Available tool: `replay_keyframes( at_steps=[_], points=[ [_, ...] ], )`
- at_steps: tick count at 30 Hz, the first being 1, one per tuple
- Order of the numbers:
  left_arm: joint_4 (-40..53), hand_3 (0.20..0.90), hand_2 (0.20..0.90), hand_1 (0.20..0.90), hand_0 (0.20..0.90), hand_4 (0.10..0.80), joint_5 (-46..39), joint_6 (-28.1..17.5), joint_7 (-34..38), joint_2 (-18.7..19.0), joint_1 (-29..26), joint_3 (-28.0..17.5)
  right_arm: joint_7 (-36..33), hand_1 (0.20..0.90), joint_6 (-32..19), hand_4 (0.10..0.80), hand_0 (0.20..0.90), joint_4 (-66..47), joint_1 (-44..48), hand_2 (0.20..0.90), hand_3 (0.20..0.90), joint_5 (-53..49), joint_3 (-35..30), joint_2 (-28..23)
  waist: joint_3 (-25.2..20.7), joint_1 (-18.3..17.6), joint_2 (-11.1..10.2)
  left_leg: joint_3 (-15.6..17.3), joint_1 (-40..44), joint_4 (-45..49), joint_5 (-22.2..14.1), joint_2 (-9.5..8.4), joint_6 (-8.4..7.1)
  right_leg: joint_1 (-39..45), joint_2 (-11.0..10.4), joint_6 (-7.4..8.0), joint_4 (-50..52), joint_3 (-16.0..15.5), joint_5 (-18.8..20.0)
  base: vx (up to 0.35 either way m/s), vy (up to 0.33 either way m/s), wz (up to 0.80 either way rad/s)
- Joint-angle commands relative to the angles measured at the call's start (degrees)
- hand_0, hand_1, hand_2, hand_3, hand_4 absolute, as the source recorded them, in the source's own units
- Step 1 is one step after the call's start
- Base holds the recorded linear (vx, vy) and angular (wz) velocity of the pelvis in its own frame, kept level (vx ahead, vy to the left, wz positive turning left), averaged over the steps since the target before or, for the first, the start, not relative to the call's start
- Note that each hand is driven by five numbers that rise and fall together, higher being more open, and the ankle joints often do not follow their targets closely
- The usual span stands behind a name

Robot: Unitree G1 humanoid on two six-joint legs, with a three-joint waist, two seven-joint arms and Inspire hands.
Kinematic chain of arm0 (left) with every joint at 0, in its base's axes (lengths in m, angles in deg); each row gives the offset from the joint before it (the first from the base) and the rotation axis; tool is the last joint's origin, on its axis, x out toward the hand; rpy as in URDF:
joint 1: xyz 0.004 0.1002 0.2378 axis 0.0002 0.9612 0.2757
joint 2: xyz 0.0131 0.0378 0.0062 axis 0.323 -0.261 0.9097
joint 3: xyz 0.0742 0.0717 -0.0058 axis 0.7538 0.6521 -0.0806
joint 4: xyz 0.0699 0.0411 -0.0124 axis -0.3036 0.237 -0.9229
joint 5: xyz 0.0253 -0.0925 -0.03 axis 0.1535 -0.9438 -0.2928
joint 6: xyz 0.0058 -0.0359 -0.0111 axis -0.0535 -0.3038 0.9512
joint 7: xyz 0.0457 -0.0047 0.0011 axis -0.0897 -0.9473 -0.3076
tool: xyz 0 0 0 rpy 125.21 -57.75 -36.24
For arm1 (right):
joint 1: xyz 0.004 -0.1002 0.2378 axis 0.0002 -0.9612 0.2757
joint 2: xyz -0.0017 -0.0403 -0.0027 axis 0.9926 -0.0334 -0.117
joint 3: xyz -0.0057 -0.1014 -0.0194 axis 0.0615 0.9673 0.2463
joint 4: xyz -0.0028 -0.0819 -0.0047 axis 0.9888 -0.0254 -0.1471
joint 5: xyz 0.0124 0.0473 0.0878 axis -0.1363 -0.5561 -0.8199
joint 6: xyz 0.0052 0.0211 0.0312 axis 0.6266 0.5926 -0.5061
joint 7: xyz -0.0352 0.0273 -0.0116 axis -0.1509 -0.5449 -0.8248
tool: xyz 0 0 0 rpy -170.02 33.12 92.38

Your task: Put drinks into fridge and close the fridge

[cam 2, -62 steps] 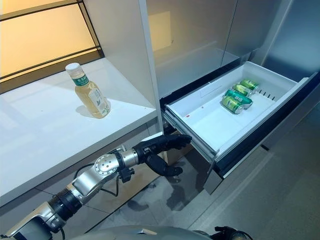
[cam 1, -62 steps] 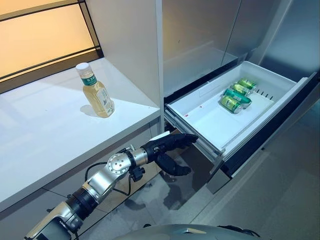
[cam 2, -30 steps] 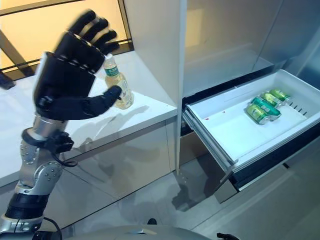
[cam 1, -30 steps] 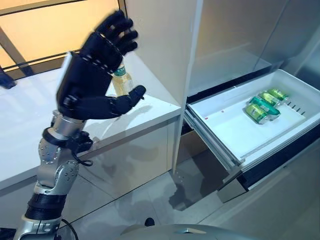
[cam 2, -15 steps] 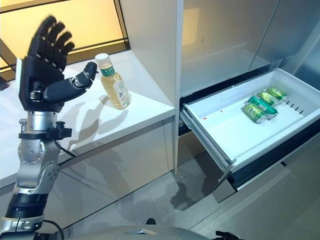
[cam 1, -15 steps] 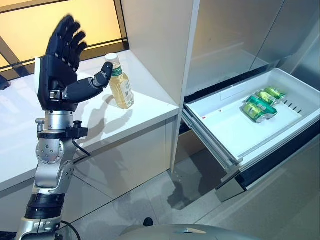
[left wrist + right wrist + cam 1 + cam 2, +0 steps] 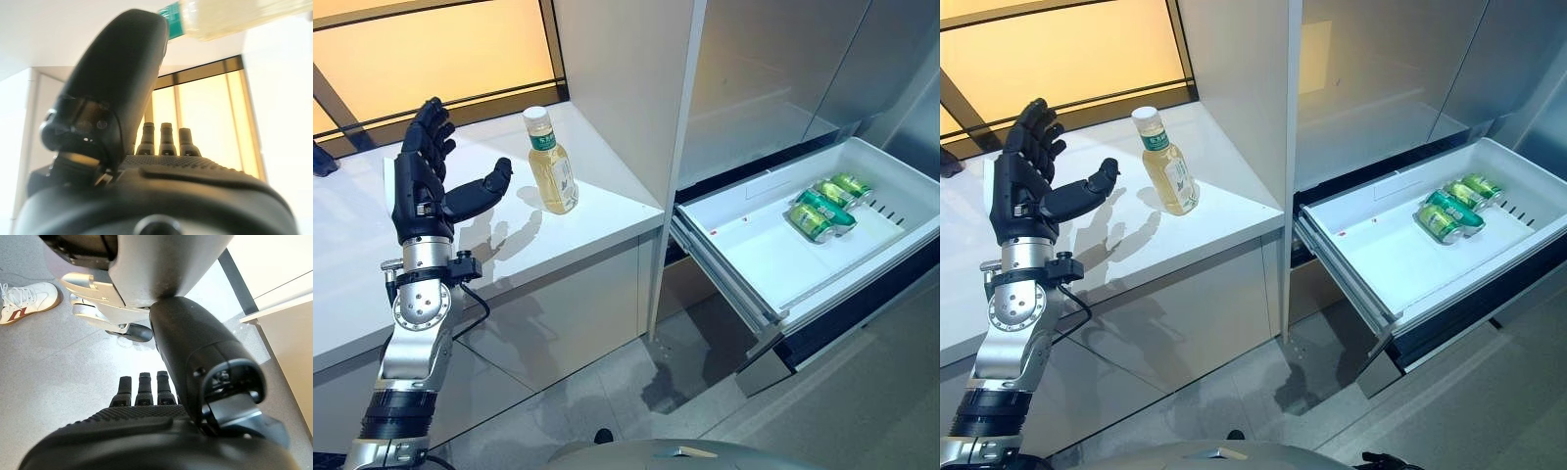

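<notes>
A bottle of pale yellow drink [image 7: 551,163] with a white cap and green label stands upright on the white counter [image 7: 372,264]. My left hand [image 7: 423,186] is raised over the counter to the left of the bottle, open, fingers straight, thumb toward the bottle, a short gap apart. The bottle's upper part shows past the thumb in the left wrist view [image 7: 230,17]. The white fridge drawer [image 7: 754,250] is pulled open at the right, with green cans [image 7: 820,206] lying at its far end. My right hand [image 7: 161,426] hangs over the floor, fingers relaxed, empty.
A tall white cabinet panel [image 7: 626,88] stands between the counter and the fridge. Grey fridge doors [image 7: 773,69] rise above the drawer. A person's white shoe [image 7: 22,301] rests on the grey floor near my right hand.
My left hand has risen and moved away from me over the counter, staying open to the left of the bottle. Bottle and drawer have not moved.
</notes>
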Motion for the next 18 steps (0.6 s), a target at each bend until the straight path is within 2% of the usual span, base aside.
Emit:
replay_keyframes(
  at_steps=[1, 2, 10, 18],
  points=[
    [1.47, 0.9, 0.9, 0.9, 0.9, 0.8, -1.36, 0.21, -1.37, 1.0, -6.49, -2.71, 1.51, 0.9, 1.48, 0.8, 0.9, -1.08, 1.31, 0.9, 0.9, 0.4, 0.44, 0.93, -1.7, -0.14, 0.15, -0.6, 1.47, 0.12, -5.91, -1.35, 1.41, -3.68, -0.98, 3.38, 1.62, 0.94, 2.48, 0.0, 0.0, 0.0],
    [0.42, 0.9, 0.9, 0.9, 0.9, 0.8, -1.14, 1.95, -1.51, 0.88, -6.8, -2.02, 1.82, 0.9, 1.52, 0.8, 0.9, -0.95, 1.3, 0.9, 0.9, 0.56, 0.4, 0.93, -1.67, -0.3, 0.2, -0.55, 1.54, 0.14, -5.9, -1.35, 1.4, -3.68, -0.99, 3.42, 1.69, 0.96, 2.49, 0.061, -0.001, -0.02],
    [-4.48, 0.9, 0.9, 0.9, 0.9, 0.8, -4.12, 6.59, 0.67, 1.45, -9.87, -0.29, 2.47, 0.9, 1.86, 0.8, 0.9, -0.23, 1.82, 0.9, 0.9, 0.9, 0.82, 0.7, -2.0, -1.05, 0.45, -0.44, 2.12, 0.17, -6.47, -1.5, 1.54, -3.29, -0.87, 3.63, 1.57, 1.51, 2.2, 0.033, 0.001, -0.01],
    [-9.44, 0.9, 0.9, 0.9, 0.9, 0.8, -4.23, 7.47, 1.13, 2.16, -12.37, 1.07, 2.18, 0.9, 2.3, 0.8, 0.9, -0.18, 2.05, 0.9, 0.9, 1.06, 1.6, 0.69, -2.14, -1.8, 0.69, -0.08, 2.51, 0.19, -6.59, -1.57, 1.61, -3.25, -0.77, 3.66, 1.72, 2.08, 2.24, 0.021, 0.004, -0.02]
  ],
)
